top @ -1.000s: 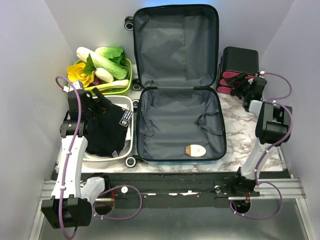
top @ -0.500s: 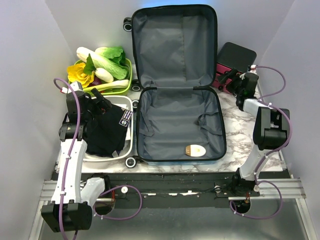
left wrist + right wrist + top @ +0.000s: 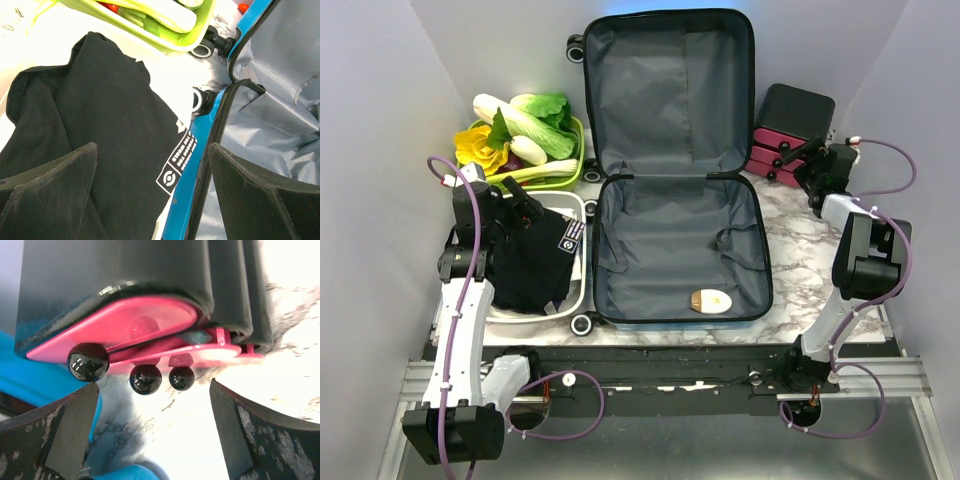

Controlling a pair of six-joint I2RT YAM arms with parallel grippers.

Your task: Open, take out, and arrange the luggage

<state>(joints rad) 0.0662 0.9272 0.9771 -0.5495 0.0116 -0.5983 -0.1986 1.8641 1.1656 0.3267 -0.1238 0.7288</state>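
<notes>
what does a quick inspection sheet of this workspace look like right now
surface: marble-patterned table, no spills seen
job's things: luggage lying open, lid toward the back wall; small oval item in its near half
clutter: black garment in a white tray; green tray of toy vegetables; black box with pink drawers
grippers: left claw open over the garment; right claw open, facing the drawer knobs
cables: purple cable loops along each arm
surroundings: plain white walls

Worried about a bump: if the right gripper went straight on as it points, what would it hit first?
Probably the black knobs on the pink drawers of the black box; depth is unclear.
</notes>
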